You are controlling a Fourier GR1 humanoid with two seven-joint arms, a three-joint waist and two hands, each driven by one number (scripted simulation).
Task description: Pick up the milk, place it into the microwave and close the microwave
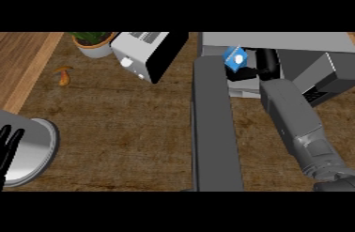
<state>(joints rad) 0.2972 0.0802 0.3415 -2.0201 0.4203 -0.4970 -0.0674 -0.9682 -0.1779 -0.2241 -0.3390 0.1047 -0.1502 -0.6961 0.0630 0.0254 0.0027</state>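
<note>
Milk [235,58], a small blue carton, is sitting at the mouth of the microwave [291,41], tilted, with the right hand [248,74] curling round its lower end and partly hiding it. Microwave door [216,127] is standing wide open, running toward the view's lower edge just left of the right forearm. Left hand [10,144] is resting, fingers straight and holding nothing, at the left edge beside a grey plate [38,153]. Toaster [142,52], potted plant [94,41] and a small orange item [64,76] are lying well clear to the left. Judgement: placement is under way. Carton should be carried deeper past the sill, levelled upright, then let go before the arm backs out; the door edge is close to the forearm, so withdrawal needs to run straight.
</note>
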